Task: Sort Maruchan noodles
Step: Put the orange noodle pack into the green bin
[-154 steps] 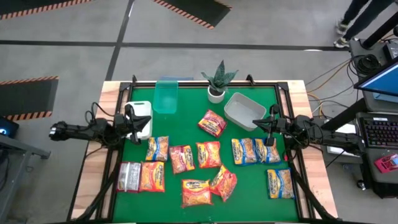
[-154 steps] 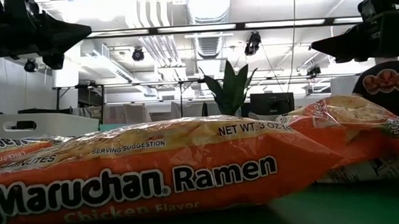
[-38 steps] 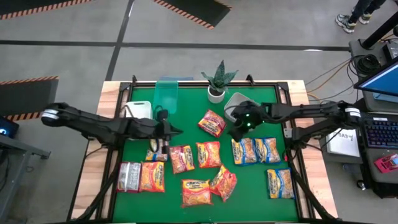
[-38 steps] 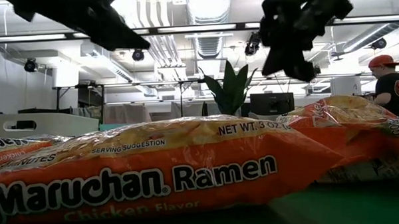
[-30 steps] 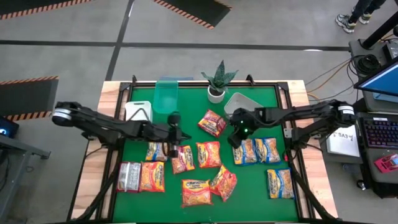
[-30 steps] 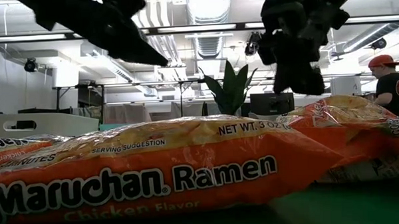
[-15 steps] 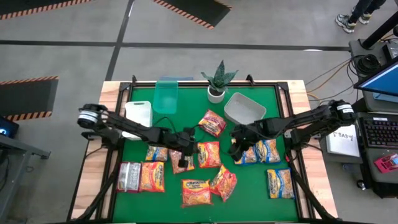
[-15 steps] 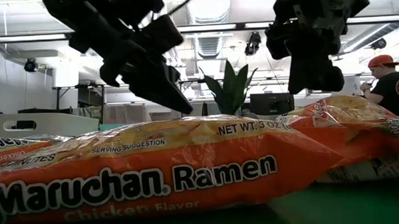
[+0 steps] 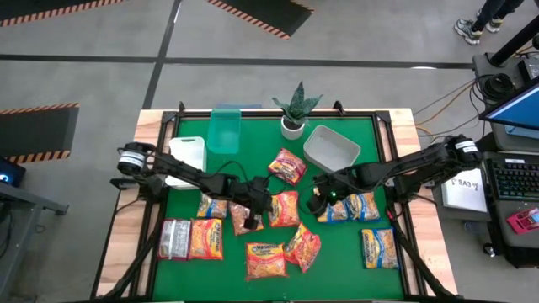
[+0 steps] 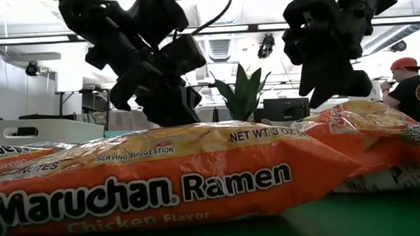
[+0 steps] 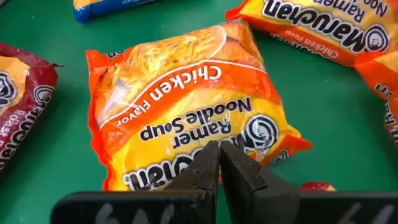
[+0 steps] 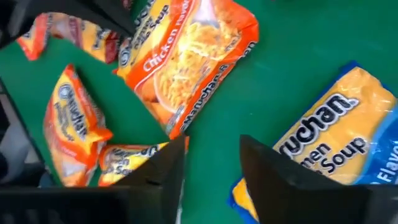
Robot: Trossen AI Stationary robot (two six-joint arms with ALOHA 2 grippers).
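Sorting at its outset, judged from the layout: every packet visible lies loose on the green table (image 9: 370, 261), and none is seen inside a bin.

Near edge: an orange chicken-flavour packet (image 10: 163, 179) fills the low view. From above, the near rows hold an orange packet (image 9: 265, 260), a second orange packet (image 9: 303, 247) touching it, a silvery-grey packet (image 9: 174, 238) with an orange packet (image 9: 206, 239) beside it, and a yellow-and-blue packet (image 9: 380, 248) alone at the right.

Middle: the left gripper (image 11: 219, 163), jaws pressed together and holding nothing, hangs over the orange centre packet (image 11: 186, 106), its tips at that packet's edge; whether they touch it cannot be told. A red packet (image 11: 18, 106) lies just beside. The right gripper (image 12: 211, 158), jaws spread and empty, hovers over bare green between the orange centre packet and a yellow-and-blue packet (image 12: 326, 140), near the pair of yellow-and-blue packets (image 9: 358, 204). A further yellow-and-blue packet (image 9: 212, 205) lies at the left.

Far: a red-and-orange packet (image 9: 287, 166) lies alone. Behind stand the white bin (image 9: 189, 153), the clear-teal bin (image 9: 224, 130), the grey bin (image 9: 332, 149) and a potted plant (image 9: 295, 109), with no packet seen in any bin.

Remaining, as a judgement: all packets remain to be gripped and sorted by colour.
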